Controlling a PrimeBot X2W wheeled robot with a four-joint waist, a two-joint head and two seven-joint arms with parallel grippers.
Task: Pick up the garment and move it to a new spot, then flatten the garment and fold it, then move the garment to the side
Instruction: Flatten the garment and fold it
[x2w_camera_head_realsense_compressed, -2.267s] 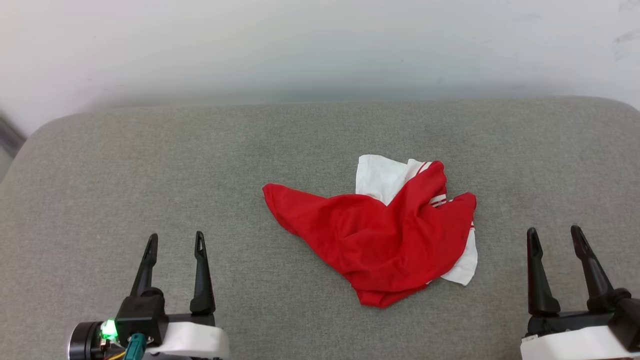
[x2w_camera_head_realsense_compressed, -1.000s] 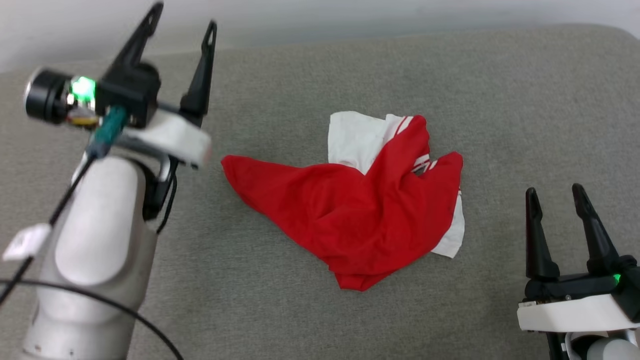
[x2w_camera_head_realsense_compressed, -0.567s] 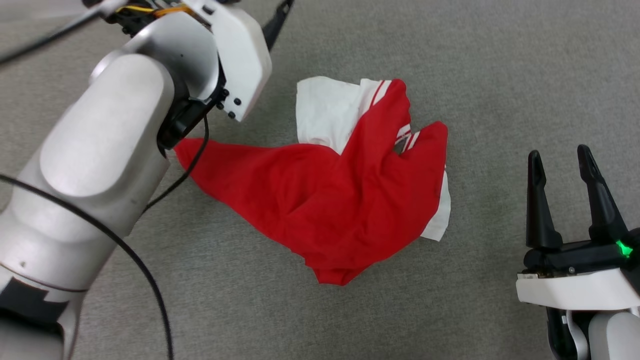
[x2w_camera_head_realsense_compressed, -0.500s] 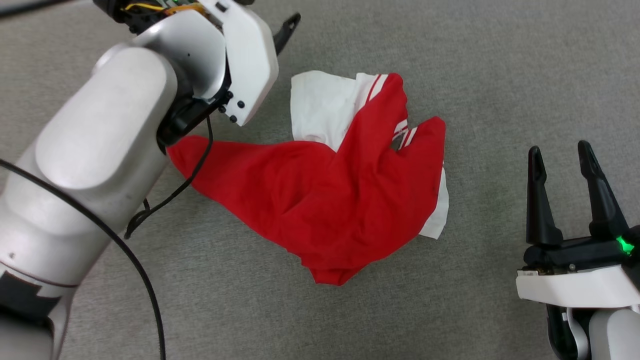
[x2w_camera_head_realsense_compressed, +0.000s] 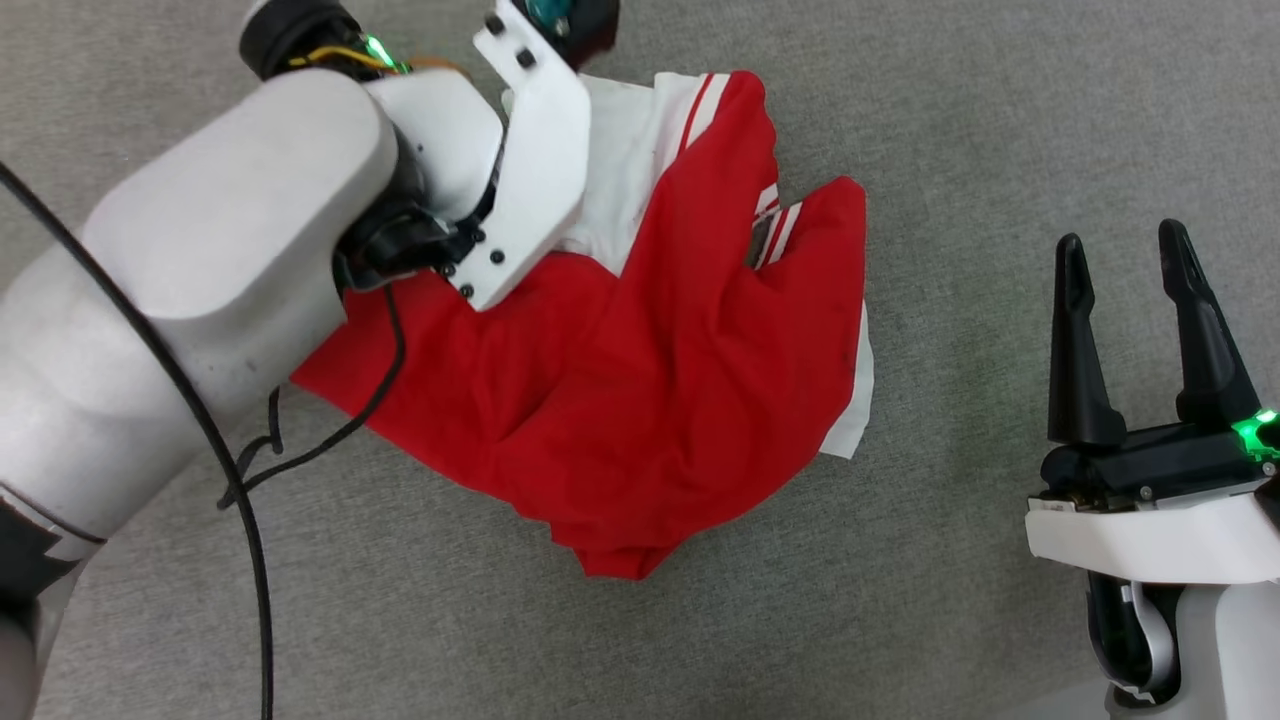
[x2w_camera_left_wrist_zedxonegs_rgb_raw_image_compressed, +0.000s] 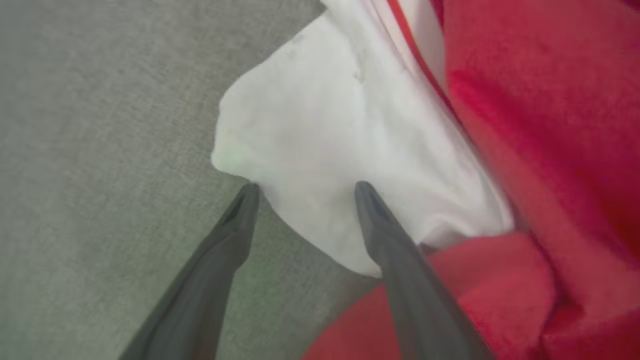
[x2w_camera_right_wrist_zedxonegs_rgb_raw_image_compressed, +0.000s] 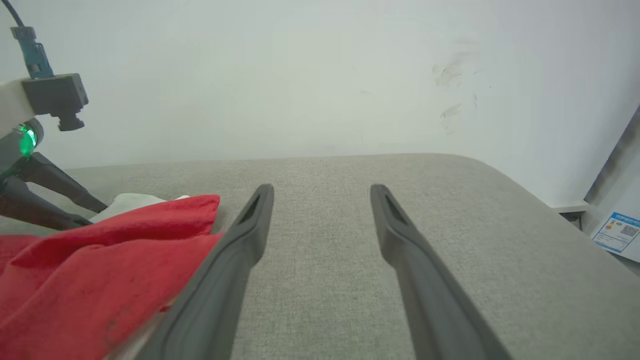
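Observation:
The garment (x2w_camera_head_realsense_compressed: 640, 380) lies crumpled on the grey cushion (x2w_camera_head_realsense_compressed: 1000, 110), mostly plain red, with a white sleeve (x2w_camera_head_realsense_compressed: 620, 150) and striped trim at its far side. My pale left forearm (x2w_camera_head_realsense_compressed: 240, 230) reaches over the garment's left part and hides its own fingers there. In the left wrist view my left gripper (x2w_camera_left_wrist_zedxonegs_rgb_raw_image_compressed: 306, 186) is open, its two tips straddling the near edge of the white sleeve (x2w_camera_left_wrist_zedxonegs_rgb_raw_image_compressed: 325, 140), just above or touching the cloth. My right gripper (x2w_camera_head_realsense_compressed: 1121, 235) stands open and empty to the right of the garment (x2w_camera_right_wrist_zedxonegs_rgb_raw_image_compressed: 95, 260), apart from it.
A black cable (x2w_camera_head_realsense_compressed: 250, 480) hangs from the left arm over the cushion at the left. In the right wrist view a white wall (x2w_camera_right_wrist_zedxonegs_rgb_raw_image_compressed: 300, 75) rises behind the cushion's rounded far edge (x2w_camera_right_wrist_zedxonegs_rgb_raw_image_compressed: 450, 157), and the left gripper's fingers (x2w_camera_right_wrist_zedxonegs_rgb_raw_image_compressed: 50, 185) point down at the cloth.
The head camera has tilted down and closer. My left arm has swung from the lower left across the garment to the white sleeve. The right gripper has stayed open beside the garment.

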